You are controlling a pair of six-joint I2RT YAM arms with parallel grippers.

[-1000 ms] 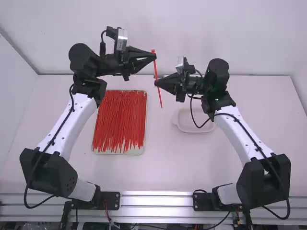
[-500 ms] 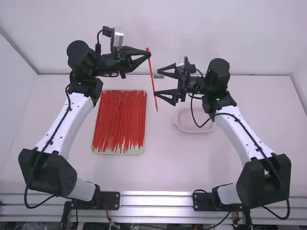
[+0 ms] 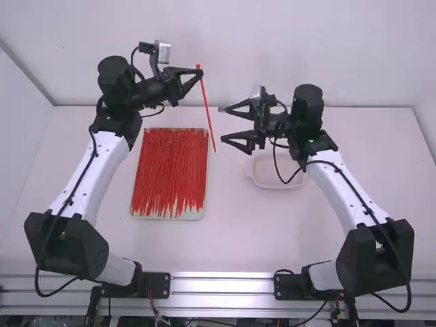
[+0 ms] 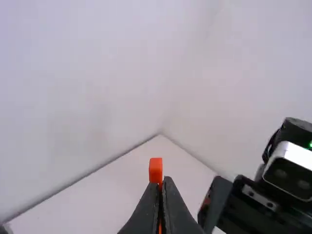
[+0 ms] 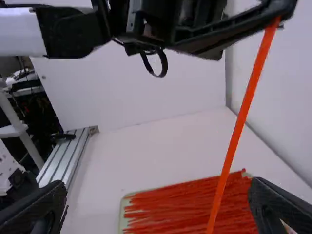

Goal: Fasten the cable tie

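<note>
One red cable tie (image 3: 207,112) hangs straight down in the air above the table's far middle. My left gripper (image 3: 197,73) is shut on it just below its square head (image 4: 155,169). In the right wrist view the tie (image 5: 239,129) runs as a long orange strip from the left gripper down toward the tray. To the right of the tie my right gripper (image 3: 229,125) stands open at about the height of its lower half, its fingers (image 3: 235,107) spread wide and apart from the strip. Only the tips of those fingers (image 5: 34,204) appear in its own view.
A tray (image 3: 201,214) with a great many loose red cable ties (image 3: 170,174) lies left of the middle, under the held tie. A shallow white dish (image 3: 272,178) sits under the right arm. The white back wall stands close behind both grippers.
My right gripper has let go of the tie and opened wide. The left gripper has carried the tie to the left.
</note>
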